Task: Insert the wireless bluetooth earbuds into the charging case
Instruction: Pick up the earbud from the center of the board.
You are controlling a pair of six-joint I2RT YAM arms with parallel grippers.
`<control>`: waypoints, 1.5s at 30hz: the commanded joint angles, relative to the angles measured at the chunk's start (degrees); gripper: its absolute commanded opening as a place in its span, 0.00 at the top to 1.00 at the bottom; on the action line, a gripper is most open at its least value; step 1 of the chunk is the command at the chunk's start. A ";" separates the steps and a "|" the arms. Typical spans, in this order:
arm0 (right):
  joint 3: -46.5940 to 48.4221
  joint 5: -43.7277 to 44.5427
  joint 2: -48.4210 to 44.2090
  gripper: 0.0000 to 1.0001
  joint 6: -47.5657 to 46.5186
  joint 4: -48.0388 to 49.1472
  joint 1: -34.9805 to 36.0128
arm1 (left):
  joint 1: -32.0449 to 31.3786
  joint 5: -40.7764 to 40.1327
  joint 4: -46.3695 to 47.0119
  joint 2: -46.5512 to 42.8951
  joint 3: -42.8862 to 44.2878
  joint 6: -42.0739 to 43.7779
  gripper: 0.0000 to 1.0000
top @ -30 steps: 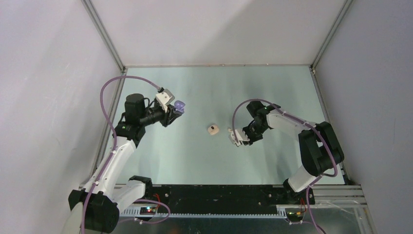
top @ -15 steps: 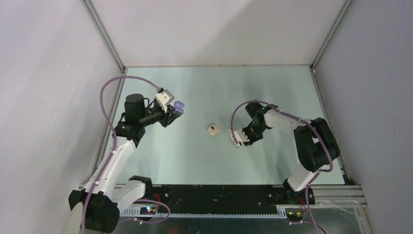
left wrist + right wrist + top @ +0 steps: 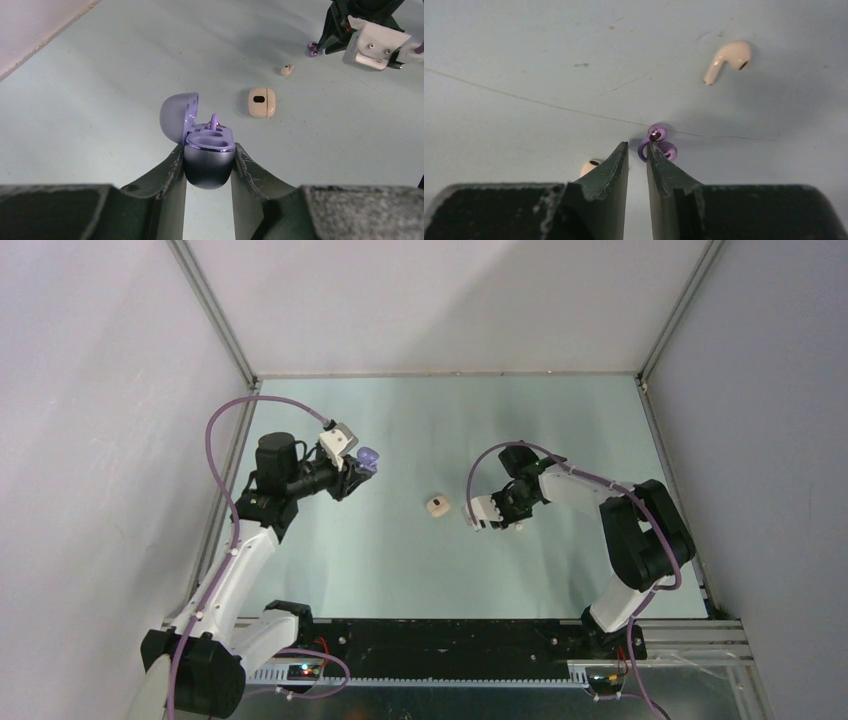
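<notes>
Two arms work over the pale green table (image 3: 420, 410). The left arm (image 3: 235, 560) reaches toward 1 o'clock, and the right arm (image 3: 640, 540) folds back toward the middle.

The left gripper (image 3: 209, 155) is raised off the surface. Its fingers are pressed against both sides of the purple case (image 3: 210, 172). The case is held upright with its lid swung open to 9 o'clock.

The right gripper (image 3: 637, 146) is low over the table, at 3 o'clock from the beige case (image 3: 437, 505). Its fingers are drawn close, with only a narrow slit between them.

The beige case lies flat near the middle of the table, apart from both grippers. A dark oval mark faces up.

One purple bud (image 3: 214, 121) sits in the open purple case with its stem standing up.

The loose purple bud (image 3: 659, 142) lies on the table at the right gripper's fingertips, touching or just off the right-hand tip. Its stem appears to enter the slit. Whether the fingers grip it cannot be told from this view.

The white bud (image 3: 727, 59) lies at 1 o'clock from the loose purple bud, clear of the fingers.

A second white bud (image 3: 590, 165) shows at 8 o'clock, half hidden behind the left-hand finger.
</notes>
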 commanded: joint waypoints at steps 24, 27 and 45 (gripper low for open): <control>32.26 -11.61 10.19 1.00 53.63 -17.17 -5.66 | 0.52 1.67 3.36 -0.11 2.01 1.06 1.00; 38.60 -17.36 17.49 1.00 73.38 -20.01 -11.18 | 0.52 2.08 3.27 0.36 2.38 1.54 1.00; 37.05 -30.53 19.01 1.00 125.56 -7.95 -18.74 | -10.94 -14.54 17.33 2.39 1.29 28.80 1.00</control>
